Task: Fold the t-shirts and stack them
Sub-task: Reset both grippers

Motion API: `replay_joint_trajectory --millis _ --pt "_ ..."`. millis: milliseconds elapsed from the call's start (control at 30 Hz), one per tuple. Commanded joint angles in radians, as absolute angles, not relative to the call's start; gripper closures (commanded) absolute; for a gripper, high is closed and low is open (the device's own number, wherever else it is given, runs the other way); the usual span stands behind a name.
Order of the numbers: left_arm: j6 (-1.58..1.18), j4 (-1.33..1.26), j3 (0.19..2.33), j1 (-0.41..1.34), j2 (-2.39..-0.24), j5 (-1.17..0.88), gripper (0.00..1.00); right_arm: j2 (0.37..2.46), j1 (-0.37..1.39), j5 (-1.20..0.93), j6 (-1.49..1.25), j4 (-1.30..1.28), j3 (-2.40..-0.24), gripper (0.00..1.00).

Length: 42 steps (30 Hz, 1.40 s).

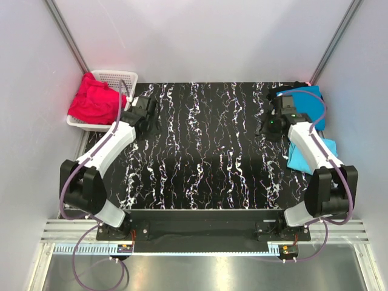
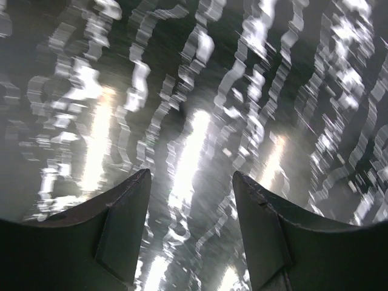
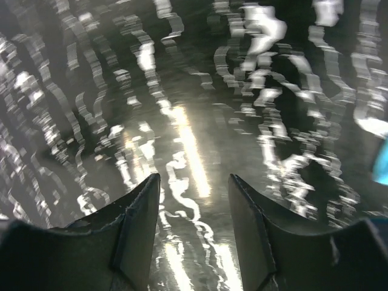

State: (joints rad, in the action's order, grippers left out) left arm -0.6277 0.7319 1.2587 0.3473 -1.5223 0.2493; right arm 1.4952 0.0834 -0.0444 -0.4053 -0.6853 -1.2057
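Note:
Red t-shirts [image 1: 92, 102] lie bunched in a white lattice basket [image 1: 119, 77] at the far left. A deeper blue t-shirt [image 1: 310, 103] lies folded at the far right, and a light turquoise one [image 1: 298, 155] lies nearer, partly under the right arm. A sliver of turquoise shows at the right edge of the right wrist view [image 3: 382, 162]. My left gripper [image 1: 147, 116] is open and empty over the black marbled table, beside the basket; its wrist view [image 2: 191, 176] shows only tabletop. My right gripper [image 1: 271, 124] is open and empty just left of the blue shirts [image 3: 194, 179]. A black shirt shows at the far right, mostly under the deeper blue one.
The black, white-veined table top [image 1: 206, 151] spans the middle. Grey walls close in at left, right and back. The arm bases sit on a rail [image 1: 200, 230] at the near edge.

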Motion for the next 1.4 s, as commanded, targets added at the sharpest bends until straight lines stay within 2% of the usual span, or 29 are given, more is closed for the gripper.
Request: replay_joint_trajectory --millis 0,133,233,367,467,733,1033,1267,1367 --pt "-0.614 0.768 1.394 0.304 -1.578 0.434 0.38 1.465 0.162 -0.107 -0.414 -0.608 -1.219 0.45" --pt "-0.571 0.83 1.592 0.233 -1.696 0.511 0.38 1.519 0.29 -0.123 -0.414 -0.581 -1.247 0.45" --pt "-0.551 0.856 1.732 0.14 -1.776 0.447 0.38 1.581 0.385 -0.11 -0.428 -0.574 -1.284 0.46" --pt "-0.554 0.864 1.859 0.0 -1.888 0.208 0.39 1.637 0.468 -0.149 -0.456 -0.542 -1.305 0.47" --pt "-0.535 0.871 1.96 -0.1 -1.988 0.128 0.39 1.638 0.508 -0.175 -0.474 -0.52 -1.301 0.47" --pt "-0.517 0.877 2.189 -0.229 -2.201 0.069 0.38 1.617 0.554 -0.209 -0.499 -0.497 -1.281 0.47" --pt "-0.557 0.874 2.188 -0.27 -2.309 0.092 0.36 1.66 0.555 -0.225 -0.495 -0.495 -1.314 0.47" --pt "-0.56 0.845 2.12 -0.272 -2.293 0.043 0.39 1.677 0.554 -0.206 -0.502 -0.502 -1.327 0.48" --pt "-0.554 0.81 2.054 -0.271 -2.243 0.032 0.35 1.681 0.554 -0.192 -0.511 -0.502 -1.319 0.48"
